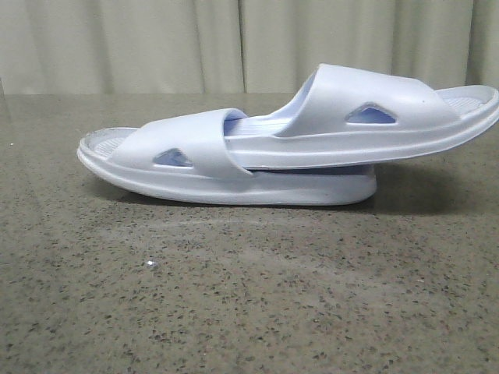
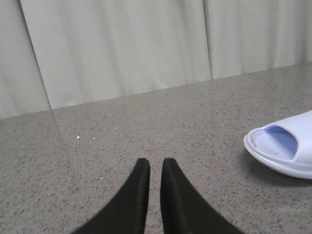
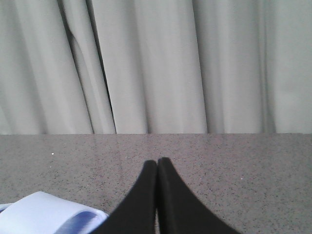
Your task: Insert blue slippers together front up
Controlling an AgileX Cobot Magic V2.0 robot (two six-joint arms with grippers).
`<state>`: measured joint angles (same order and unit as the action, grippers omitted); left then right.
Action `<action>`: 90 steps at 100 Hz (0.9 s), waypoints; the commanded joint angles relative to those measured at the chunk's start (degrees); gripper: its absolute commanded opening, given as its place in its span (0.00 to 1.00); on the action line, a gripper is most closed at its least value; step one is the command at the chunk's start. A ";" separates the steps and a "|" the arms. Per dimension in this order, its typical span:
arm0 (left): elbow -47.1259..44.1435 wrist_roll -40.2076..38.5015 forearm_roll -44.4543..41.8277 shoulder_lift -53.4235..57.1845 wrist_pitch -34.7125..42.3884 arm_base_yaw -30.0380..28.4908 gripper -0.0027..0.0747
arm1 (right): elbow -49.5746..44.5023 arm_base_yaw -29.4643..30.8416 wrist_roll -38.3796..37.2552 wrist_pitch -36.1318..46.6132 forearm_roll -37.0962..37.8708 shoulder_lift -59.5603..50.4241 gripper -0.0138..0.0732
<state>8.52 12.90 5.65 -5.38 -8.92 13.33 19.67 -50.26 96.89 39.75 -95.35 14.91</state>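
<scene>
The blue slippers lie nested in the middle of the table in the front view. The lower slipper point(image 1: 234, 185) rests flat on its sole. The upper slipper point(image 1: 366, 117) has one end pushed under the lower one's strap, and its other end rises to the right. My left gripper point(image 2: 155, 162) hovers over bare table to the side of a slipper end point(image 2: 282, 151), its fingers almost together with only a thin slit and nothing between them. My right gripper point(image 3: 157, 162) is shut on nothing, with a slipper strap point(image 3: 44, 214) beside it. Neither gripper shows in the front view.
The grey speckled stone table point(image 1: 249, 304) stretches in front of and around the slippers. A pale pleated curtain point(image 1: 234, 39) hangs behind its far edge. A tiny white speck point(image 1: 151, 265) lies on the table in front of the slippers.
</scene>
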 commanded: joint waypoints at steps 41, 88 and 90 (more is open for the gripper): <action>-9.17 -4.32 -2.20 7.27 4.40 -8.69 0.06 | 1.49 0.09 0.91 -0.83 2.74 0.47 0.04; -9.17 -4.32 -1.97 7.27 4.47 -8.80 0.06 | 1.49 0.09 0.91 -0.83 2.74 0.47 0.04; -9.17 -4.32 -1.97 7.27 4.47 -8.80 0.06 | 1.49 0.09 0.91 -0.83 2.74 0.47 0.04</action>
<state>-0.16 9.24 3.53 0.24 -9.02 4.63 19.67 -50.26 96.89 39.75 -95.57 14.91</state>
